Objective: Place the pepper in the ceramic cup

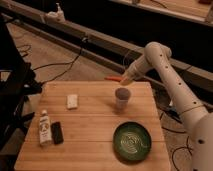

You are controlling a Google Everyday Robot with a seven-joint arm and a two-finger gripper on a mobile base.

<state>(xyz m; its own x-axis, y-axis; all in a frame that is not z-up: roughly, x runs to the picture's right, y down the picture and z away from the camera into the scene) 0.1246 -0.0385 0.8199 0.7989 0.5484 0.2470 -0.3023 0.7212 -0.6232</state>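
end effector (122,79) is clamped on the pepper (112,78), held in the air over the surface's (90,135) far edge. Long axis is roughly level, pointed left. The cup (122,98) is seen below, just nearward; a short nearward shift is probably needed.

Arm (176,94): off-white, smooth glossy shell, rounded tubular segs. Thin cable nr the wrist and small dark screw holes visible on it. Round bulbous joint (155,52) at top, ball-like. Seg below it widens twd lower-R corner, where the shell is thickest; thin dark seam betw segs there, plus one small dark dot on the widest part. Forearm tapers to a narrow tip, paler, w/ warm yellowish tint nr the end. Gripper (123,79) at that tip, just past far edge of wooden table (75,86); small, light-coloured, detail not readable.
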